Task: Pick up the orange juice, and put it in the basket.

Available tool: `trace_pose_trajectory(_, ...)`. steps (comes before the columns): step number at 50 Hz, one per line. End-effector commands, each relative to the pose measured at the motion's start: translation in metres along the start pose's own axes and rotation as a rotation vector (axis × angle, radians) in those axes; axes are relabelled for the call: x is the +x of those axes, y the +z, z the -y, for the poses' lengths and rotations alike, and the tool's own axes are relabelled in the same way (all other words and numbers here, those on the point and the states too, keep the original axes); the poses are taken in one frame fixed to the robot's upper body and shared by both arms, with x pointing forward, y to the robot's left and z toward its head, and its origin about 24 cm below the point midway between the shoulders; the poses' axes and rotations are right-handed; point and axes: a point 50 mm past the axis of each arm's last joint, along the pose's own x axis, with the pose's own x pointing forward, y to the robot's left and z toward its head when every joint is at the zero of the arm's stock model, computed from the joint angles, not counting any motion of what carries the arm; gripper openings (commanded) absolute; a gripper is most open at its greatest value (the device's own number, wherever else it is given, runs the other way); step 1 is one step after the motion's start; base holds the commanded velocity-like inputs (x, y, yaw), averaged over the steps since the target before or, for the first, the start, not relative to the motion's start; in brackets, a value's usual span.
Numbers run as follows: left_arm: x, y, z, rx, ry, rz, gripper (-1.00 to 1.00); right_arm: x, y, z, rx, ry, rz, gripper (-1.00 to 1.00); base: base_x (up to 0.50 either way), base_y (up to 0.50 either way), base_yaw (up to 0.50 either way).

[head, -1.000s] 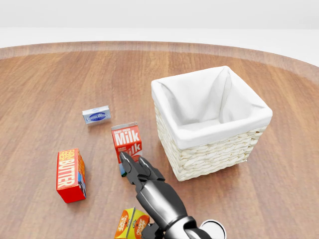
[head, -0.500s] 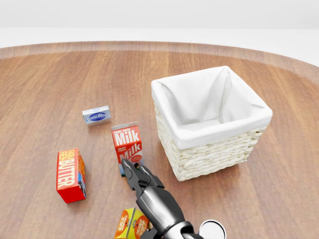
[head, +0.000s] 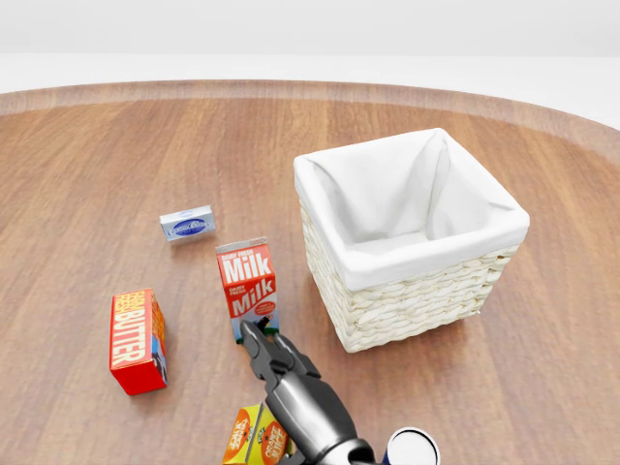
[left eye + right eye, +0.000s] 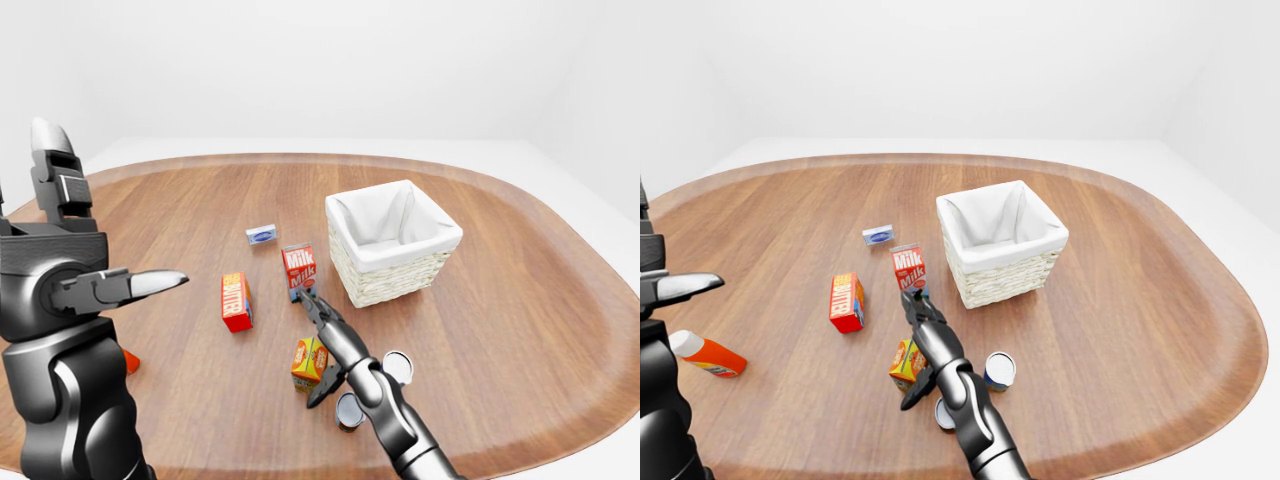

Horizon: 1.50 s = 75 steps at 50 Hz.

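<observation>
Left-eye view: the right hand [image 4: 322,322] reaches up from the bottom edge, fingers stretched toward the milk carton [image 4: 298,270], thumb hanging down by the orange juice [image 4: 309,363]. It is open and grips nothing. The left hand [image 4: 95,285] is raised at the left, fingers spread, empty. The juice carton stands on the table [image 4: 520,290], upright, just left of the right forearm.

Head view: only the juice's top [image 3: 257,436] peeks in at the bottom edge. The basket [image 3: 412,237] sits right of the milk, holding just its white liner.

Right-eye view: a butter box [image 4: 846,302] stands left of the juice, a can [image 4: 999,370] right of the arm.
</observation>
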Motion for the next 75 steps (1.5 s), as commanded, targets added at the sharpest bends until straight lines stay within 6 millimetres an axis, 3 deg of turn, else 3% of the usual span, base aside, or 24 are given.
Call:
trace_pose_trajectory(1,-0.001,0.003,0.0,-0.003,0.001,0.009,1.0,0.001,-0.004,-0.004,0.011,0.006,-0.019,1.0,0.0,0.0,0.0)
trace_pose_trajectory(25,-0.001,0.004,0.0,-0.006,0.002,0.016,1.0,-0.001,-0.02,-0.012,0.036,0.0,-0.088,1.0,0.0,0.0,0.0)
trace_pose_trajectory(26,-0.001,0.005,0.0,-0.007,0.002,0.017,1.0,-0.002,-0.02,-0.012,0.038,-0.002,-0.088,0.7,0.0,0.0,0.0)
trace_pose_trajectory(27,-0.001,0.005,0.0,-0.007,0.003,0.018,1.0,-0.001,-0.02,-0.012,0.039,-0.002,-0.089,-0.31,0.0,0.0,0.0)
trace_pose_trajectory(28,0.0,0.004,0.0,-0.005,0.002,0.014,1.0,-0.001,-0.02,-0.011,0.04,-0.005,-0.089,-1.0,0.0,0.0,0.0)
trace_pose_trajectory(48,0.002,-0.006,0.0,0.004,0.0,-0.021,1.0,0.002,-0.015,-0.004,0.05,-0.025,-0.068,-1.0,0.0,0.0,0.0)
trace_pose_trajectory(53,0.001,-0.001,0.0,-0.001,0.002,-0.003,1.0,0.002,-0.011,-0.001,0.052,-0.033,-0.049,-1.0,0.0,0.0,0.0)
trace_pose_trajectory(75,0.001,-0.001,0.0,-0.001,0.002,-0.002,1.0,0.002,0.035,0.042,0.046,-0.124,0.159,-1.0,0.0,0.0,0.0)
